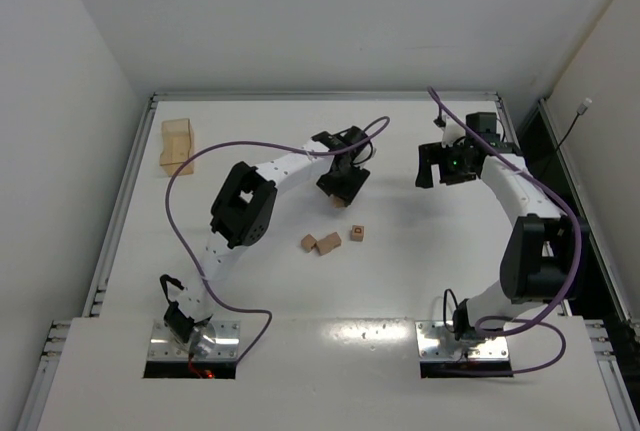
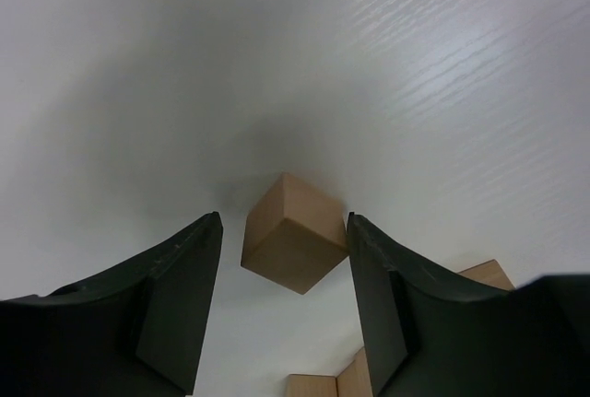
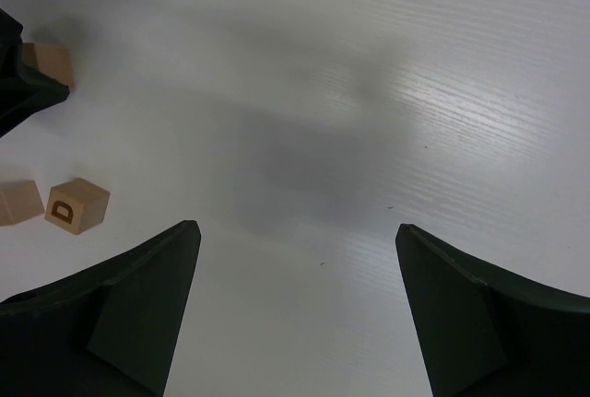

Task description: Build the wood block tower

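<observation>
The left gripper [image 1: 340,186] reaches out over the middle of the white table [image 1: 250,281], and in its wrist view its jaws stand spread to either side of a small tan cube [image 2: 293,245]; the left finger [image 2: 175,305] is clearly apart from the cube, while the right finger [image 2: 378,296] lies right at the cube's edge, and whether it touches cannot be told; the cube is turned corner-on to the fingers and casts a soft shadow on the table behind it. No tower stands yet; the wooden pieces lie singly on the table, none on top of another. Nearer the arm bases than the left gripper lie three plain cubes [image 1: 319,243] side by side and just touching; a lettered cube [image 1: 357,234], marked with a dark letter on its top face, sits just to their right and a little apart. The right gripper [image 1: 432,169] hangs over bare table well to the right of the cubes, its jaws wide apart with nothing between them; its wrist view catches the lettered cube and one plain cube at the left edge. A flat tan tray [image 1: 177,144] lies far off near the table's back left corner; a purple cable [image 1: 175,201] loops along the left arm.
</observation>
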Robot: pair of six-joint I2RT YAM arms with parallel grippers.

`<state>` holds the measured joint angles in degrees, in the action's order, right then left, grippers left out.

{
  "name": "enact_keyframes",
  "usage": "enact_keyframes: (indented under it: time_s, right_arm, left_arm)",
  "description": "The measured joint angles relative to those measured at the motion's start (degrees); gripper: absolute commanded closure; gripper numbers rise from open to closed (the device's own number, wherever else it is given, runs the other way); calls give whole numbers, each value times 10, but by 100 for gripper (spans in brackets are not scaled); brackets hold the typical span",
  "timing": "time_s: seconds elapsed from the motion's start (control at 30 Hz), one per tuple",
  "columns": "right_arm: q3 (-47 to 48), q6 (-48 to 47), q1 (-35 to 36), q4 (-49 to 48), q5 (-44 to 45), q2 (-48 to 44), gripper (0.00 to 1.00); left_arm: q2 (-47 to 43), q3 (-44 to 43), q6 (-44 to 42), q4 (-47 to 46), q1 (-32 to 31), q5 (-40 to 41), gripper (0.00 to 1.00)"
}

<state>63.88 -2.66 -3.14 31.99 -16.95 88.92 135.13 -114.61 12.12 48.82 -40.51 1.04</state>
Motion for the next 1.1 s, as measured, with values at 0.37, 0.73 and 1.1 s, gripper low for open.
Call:
enact_keyframes:
  time_s: [0.37,0.73,1.1]
  right_arm:
    - [0,-1,0,0,3,2,15]
    - [0,-1,0,0,3,2,15]
    - [0,-4,0,0,3,2,15]
  left_arm:
    - [1,-3,-10,0,0,-24,84]
    - [2,-5,-56,12,4,-57,85]
    - [6,-11,-133,35,10,-77,82]
